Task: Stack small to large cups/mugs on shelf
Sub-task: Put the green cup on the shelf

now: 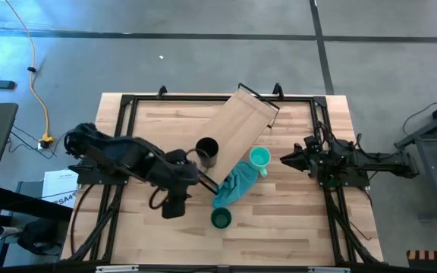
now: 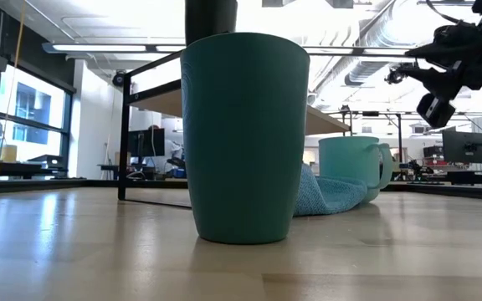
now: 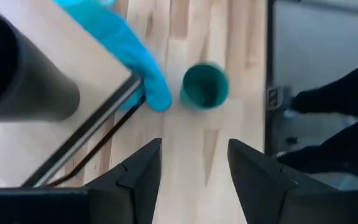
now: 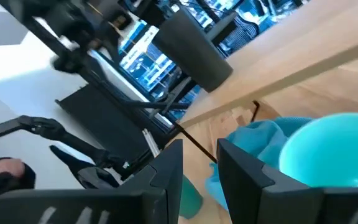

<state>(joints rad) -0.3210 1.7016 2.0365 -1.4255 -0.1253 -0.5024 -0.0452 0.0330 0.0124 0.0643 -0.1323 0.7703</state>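
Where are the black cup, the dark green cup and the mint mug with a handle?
black cup (image 1: 207, 152), high view, on its open rim.
dark green cup (image 2: 243, 134), low view, middle of its side wall.
mint mug with a side handle (image 1: 259, 158), high view, on its open mouth.

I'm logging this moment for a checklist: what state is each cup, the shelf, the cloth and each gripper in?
black cup: upright on the shelf.
dark green cup: upright on the table, empty.
mint mug: upright, against the cloth.
shelf: standing, askew.
teal cloth: crumpled.
left gripper: open, empty.
right gripper: open, empty.
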